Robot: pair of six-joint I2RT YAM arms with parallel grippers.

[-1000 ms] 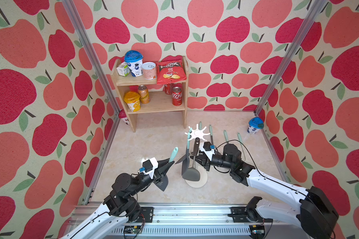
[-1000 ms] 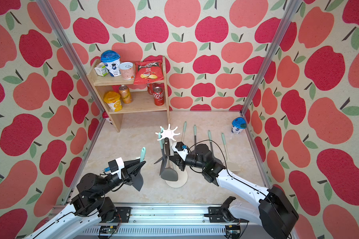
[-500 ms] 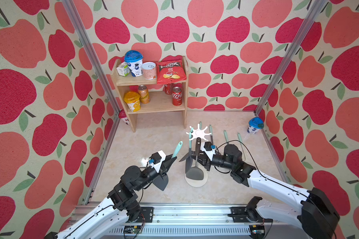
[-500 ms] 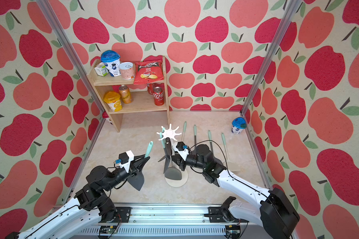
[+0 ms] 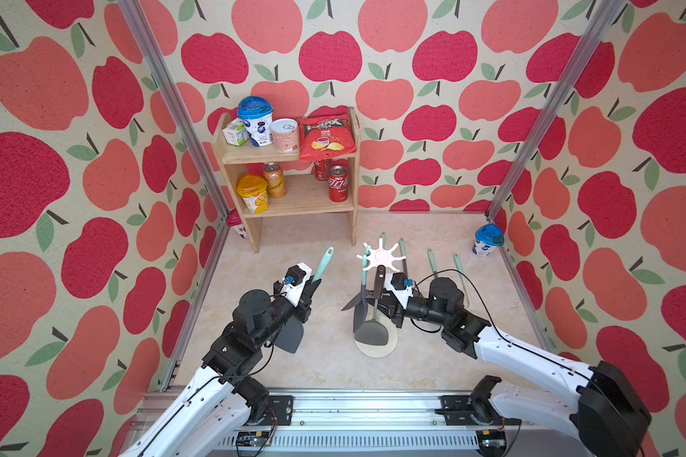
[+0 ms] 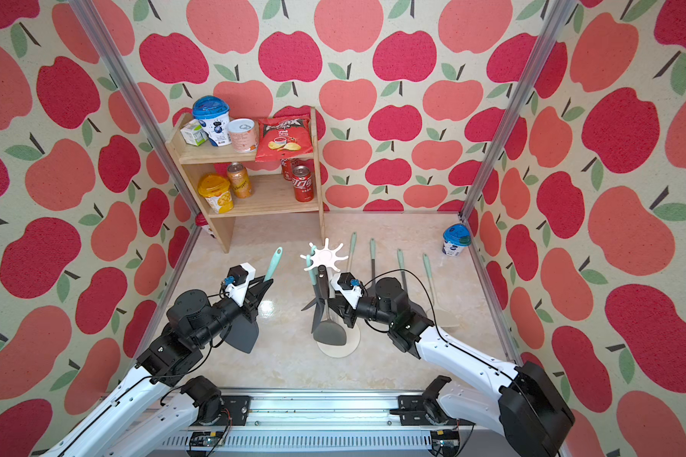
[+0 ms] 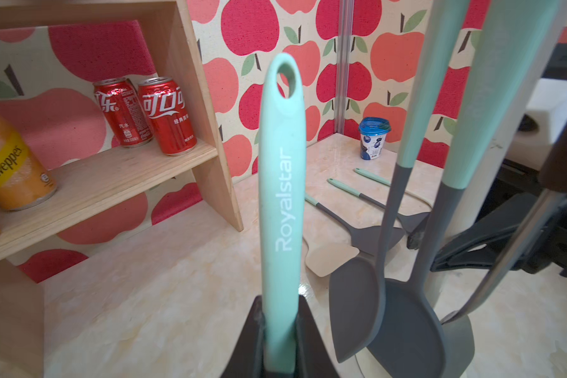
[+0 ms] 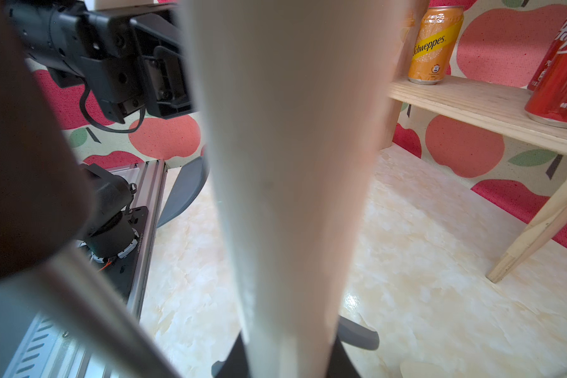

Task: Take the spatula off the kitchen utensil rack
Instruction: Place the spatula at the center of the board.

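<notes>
Left gripper (image 5: 312,285) clamped on the mint handle of the spatula (image 5: 323,263), grey blade hanging below the wrist. The spatula is off the kitchen utensil rack (image 5: 384,258), held clear just to its left. Right gripper (image 8: 288,361) clamped on the rack's white pole. The rack stands upright on the tabletop (image 5: 333,372) with hanging utensils (image 5: 370,329) on its prongs. Loose utensils (image 5: 432,262) lie flat behind it.

Marbled tabletop (image 5: 333,368) bears wooden shelf (image 5: 255,233), utensil rack (image 5: 383,255), loose utensils (image 5: 431,259), cup (image 5: 488,239)
</notes>
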